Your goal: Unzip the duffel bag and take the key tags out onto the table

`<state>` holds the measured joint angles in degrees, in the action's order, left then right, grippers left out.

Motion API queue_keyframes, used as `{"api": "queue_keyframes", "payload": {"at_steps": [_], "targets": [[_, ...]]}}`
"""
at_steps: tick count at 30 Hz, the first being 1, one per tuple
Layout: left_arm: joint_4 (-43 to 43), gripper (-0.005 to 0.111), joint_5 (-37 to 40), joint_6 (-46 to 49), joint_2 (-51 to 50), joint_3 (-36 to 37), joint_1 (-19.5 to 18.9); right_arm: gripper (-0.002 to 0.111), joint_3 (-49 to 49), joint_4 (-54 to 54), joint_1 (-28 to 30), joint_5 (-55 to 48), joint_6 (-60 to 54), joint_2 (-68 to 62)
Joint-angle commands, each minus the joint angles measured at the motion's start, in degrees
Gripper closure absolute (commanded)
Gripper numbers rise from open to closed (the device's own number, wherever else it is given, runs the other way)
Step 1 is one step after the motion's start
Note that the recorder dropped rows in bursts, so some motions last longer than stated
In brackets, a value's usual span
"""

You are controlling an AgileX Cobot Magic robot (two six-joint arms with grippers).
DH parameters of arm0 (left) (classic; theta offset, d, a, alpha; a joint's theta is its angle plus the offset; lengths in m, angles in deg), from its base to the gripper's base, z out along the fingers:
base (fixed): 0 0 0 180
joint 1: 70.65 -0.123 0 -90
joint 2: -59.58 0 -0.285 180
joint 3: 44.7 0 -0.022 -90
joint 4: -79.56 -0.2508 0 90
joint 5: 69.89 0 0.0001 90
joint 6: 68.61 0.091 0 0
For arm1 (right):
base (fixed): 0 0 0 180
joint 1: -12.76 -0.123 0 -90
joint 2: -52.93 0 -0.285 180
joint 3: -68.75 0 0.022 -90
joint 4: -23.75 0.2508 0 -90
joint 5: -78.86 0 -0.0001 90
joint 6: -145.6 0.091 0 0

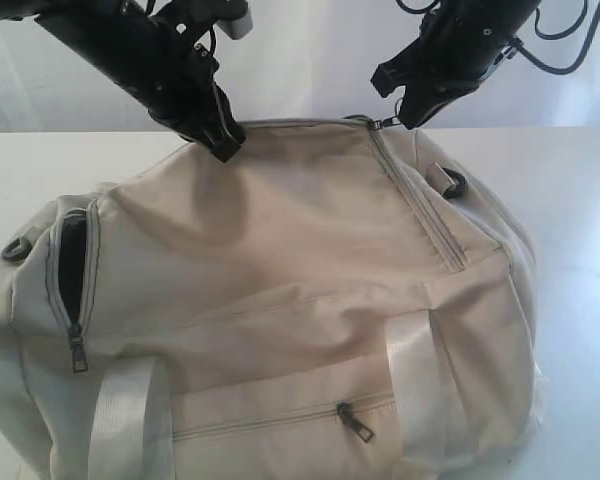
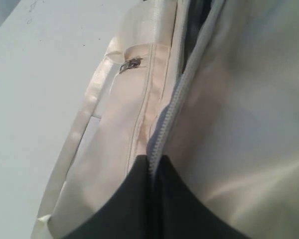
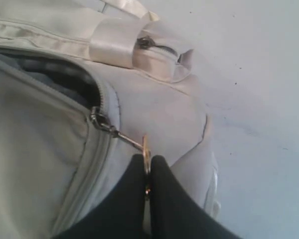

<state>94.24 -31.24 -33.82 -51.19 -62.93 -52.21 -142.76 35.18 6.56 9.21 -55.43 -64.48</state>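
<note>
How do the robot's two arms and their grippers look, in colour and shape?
The left arm and right arm are black and bulky. The left gripper and right gripper end in black tapered fingers. Dark cables loop by the right arm; a pale grey part sits on the left arm.

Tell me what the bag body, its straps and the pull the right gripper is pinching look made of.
The duffel bag: matte cream woven cloth, probably; it creases softly. The straps: glossy white webbing, likely synthetic, judging by the sheen. The zipper pull in the right gripper: metal, it seems; thin, with a brassy glint.
</note>
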Motion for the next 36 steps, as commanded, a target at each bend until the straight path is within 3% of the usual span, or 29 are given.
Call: {"api": "queue_keyframes", "payload": {"at_steps": [1, 5, 16, 25, 36], "targets": [[-1.96, 0.106, 2.53, -0.57, 0.70, 0.04, -1.13, 0.108, 0.30, -3.38, 1.27, -0.31, 0.47, 1.13], [-1.96, 0.106, 3.21, -0.57, 0.70, 0.04, -1.13, 0.108, 1.08, -1.89, 1.27, -0.31, 0.47, 1.54], [-1.96, 0.106, 6.37, -0.47, 1.63, 0.04, -1.13, 0.108, 17.70, -0.61, 1.27, 3.81, 0.33, 10.75], [2.06, 0.106, 5.82, 1.18, 6.33, 0.04, -1.13, 0.108, 18.18, 9.39, 1.27, 6.99, -3.06, 11.14], [2.06, 0.106, 7.92, 1.18, 8.35, 0.04, -1.13, 0.108, 18.18, 7.98, 1.27, 2.99, -3.29, 12.46]]}}
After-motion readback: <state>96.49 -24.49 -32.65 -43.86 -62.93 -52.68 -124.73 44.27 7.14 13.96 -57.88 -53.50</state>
